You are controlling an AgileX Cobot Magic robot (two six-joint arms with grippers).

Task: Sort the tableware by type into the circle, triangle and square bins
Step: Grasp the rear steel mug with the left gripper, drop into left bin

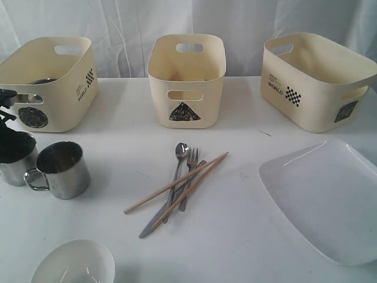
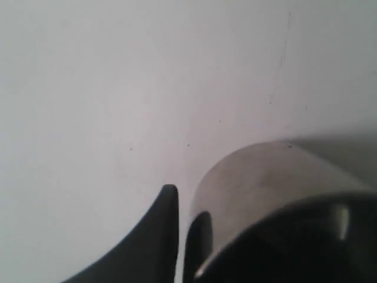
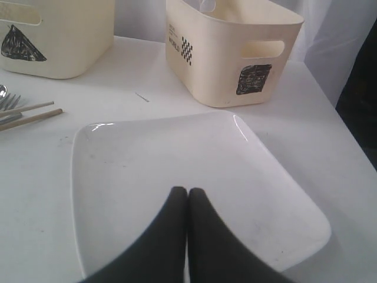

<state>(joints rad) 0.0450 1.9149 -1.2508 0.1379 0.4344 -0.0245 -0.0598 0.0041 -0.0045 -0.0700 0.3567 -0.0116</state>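
Three bins line the counter's (image 1: pixel 235 236) back edge. The circle bin (image 1: pixel 59 88) is at the back left corner, with a steel bowl's rim (image 1: pixel 42 81) showing inside. Of the triangle bin (image 1: pixel 185 65) mid-edge and the square bin (image 1: pixel 312 82) at the back right, only inner walls show.

Two upright steel mugs stand by the left edge. The nearer-edge mug (image 1: pixel 15 165) sits under the left fingers (image 2: pixel 168 230), which are close together with a thin gap, just beside its wall; I cannot tell whether they pinch anything. The second mug (image 1: pixel 65 168) has its handle toward the first.

Mid-counter, the spoon (image 1: pixel 181 150) and fork (image 1: pixel 192 156) have their heads toward the back. The knife (image 1: pixel 154 224) and chopsticks (image 1: pixel 150 197) run diagonally from front left to back right.

The white bowl (image 1: pixel 73 262) sits at the front edge. The plate (image 1: pixel 321 200) lies flat near the right edge, below the right fingers (image 3: pixel 171 230), which are pressed together.

Bare counter lies between bins and cutlery and on both sides of the cutlery.
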